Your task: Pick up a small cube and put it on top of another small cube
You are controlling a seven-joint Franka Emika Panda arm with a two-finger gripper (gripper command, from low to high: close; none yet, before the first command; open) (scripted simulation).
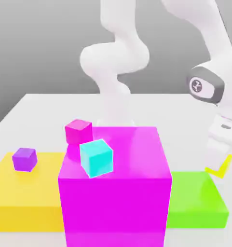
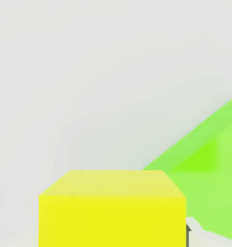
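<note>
In the exterior view the gripper (image 1: 218,166) hangs above the green block (image 1: 197,200) near the table's (image 1: 35,103) right edge, pinched on the small yellow cube (image 1: 221,168). The magenta-pink cube (image 1: 78,131) sits on the large magenta block (image 1: 115,188), which also carries a cyan cube (image 1: 96,157); a purple cube (image 1: 24,159) rests on the flat yellow block (image 1: 26,193). In the hand view the small yellow cube (image 2: 113,210) sits close before the camera, with the green block (image 2: 211,164) beyond it on the table (image 2: 88,87).

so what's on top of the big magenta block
A cyan cube sits on the big magenta block, near its front edge. A small pink cube sits on it too, at the back left corner.
</note>
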